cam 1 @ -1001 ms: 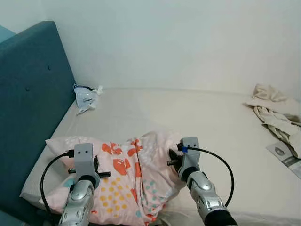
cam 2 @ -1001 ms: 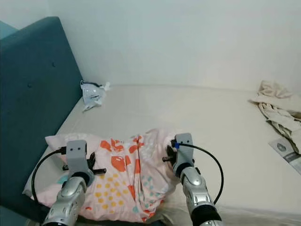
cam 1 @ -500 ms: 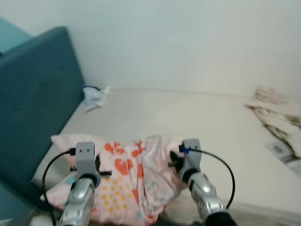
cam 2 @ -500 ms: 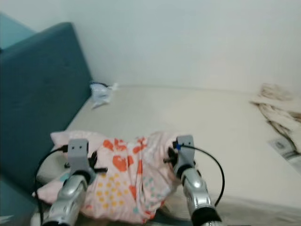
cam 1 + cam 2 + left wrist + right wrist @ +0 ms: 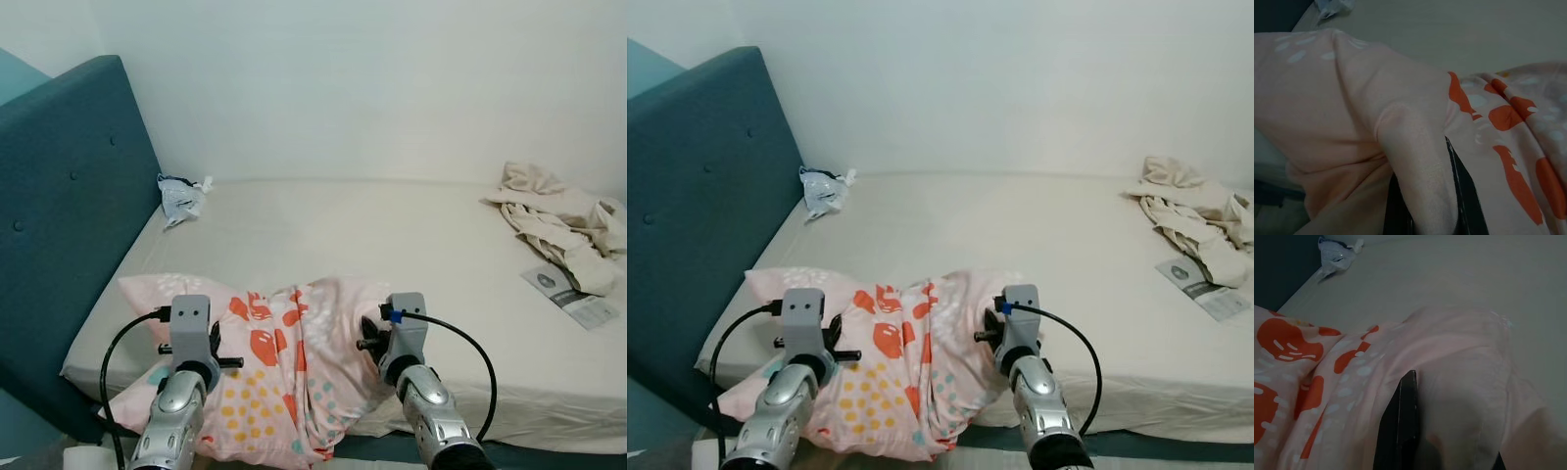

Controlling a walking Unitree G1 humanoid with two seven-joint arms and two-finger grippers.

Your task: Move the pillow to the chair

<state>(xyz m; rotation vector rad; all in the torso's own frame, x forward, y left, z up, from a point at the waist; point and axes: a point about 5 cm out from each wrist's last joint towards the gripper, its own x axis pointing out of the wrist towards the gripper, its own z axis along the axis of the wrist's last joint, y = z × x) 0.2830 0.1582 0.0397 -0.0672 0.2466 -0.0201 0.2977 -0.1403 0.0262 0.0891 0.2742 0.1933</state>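
The pillow (image 5: 284,362) is pink with orange shapes and yellow and teal dots. It is bunched up at the bed's near edge and hangs partly over it. My left gripper (image 5: 1430,196) is shut on a fold of the pillow at its left side, with pink cloth pinched between the black fingers (image 5: 1464,200). My right gripper (image 5: 1449,440) is shut on the pillow's right side, where one black finger (image 5: 1403,426) presses into the cloth. Both silver arms reach in from below in the eye views, left (image 5: 191,338) and right (image 5: 404,338).
The bed (image 5: 392,245) has a bare cream mattress against a white wall. A teal headboard (image 5: 59,215) stands on the left. A crumpled plastic bag (image 5: 179,198) lies at the far left corner. Beige clothes (image 5: 554,220) and a leaflet (image 5: 571,296) lie at the right.
The whole view has shifted and drawn back from the bed. The pillow, held by both grippers, has come with it and now overhangs the near edge more.
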